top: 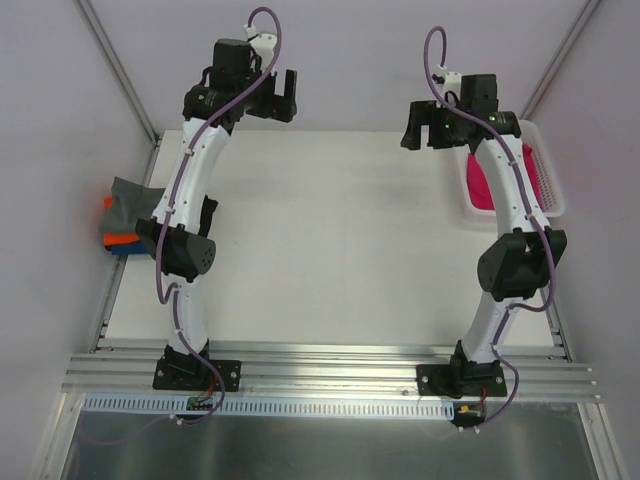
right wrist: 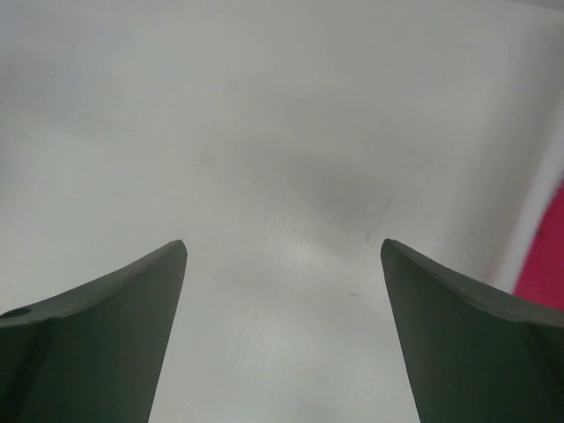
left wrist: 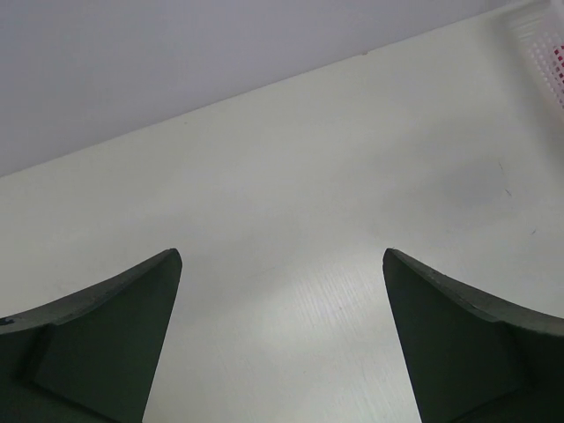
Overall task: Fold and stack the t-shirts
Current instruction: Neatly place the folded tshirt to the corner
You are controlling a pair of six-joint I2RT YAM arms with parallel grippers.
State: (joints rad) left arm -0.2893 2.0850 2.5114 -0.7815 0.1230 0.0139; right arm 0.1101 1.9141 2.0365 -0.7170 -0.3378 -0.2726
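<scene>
A pile of t-shirts lies at the table's left edge: dark grey point(top: 128, 198) on top, bright orange point(top: 118, 238) under it, blue point(top: 128, 251) at the bottom. The magenta pink t-shirt point(top: 486, 186) lies in the white mesh basket point(top: 546, 190) at the back right; a strip of it shows in the right wrist view point(right wrist: 548, 260). My left gripper point(top: 278, 96) point(left wrist: 282, 256) is open and empty, raised over the table's far left. My right gripper point(top: 418, 126) point(right wrist: 284, 245) is open and empty, raised just left of the basket.
The white table point(top: 340, 240) lies between the arms. The basket's corner point(left wrist: 542, 35) shows at the top right of the left wrist view. Grey walls close the back and sides. An aluminium rail point(top: 330, 365) carries both arm bases at the near edge.
</scene>
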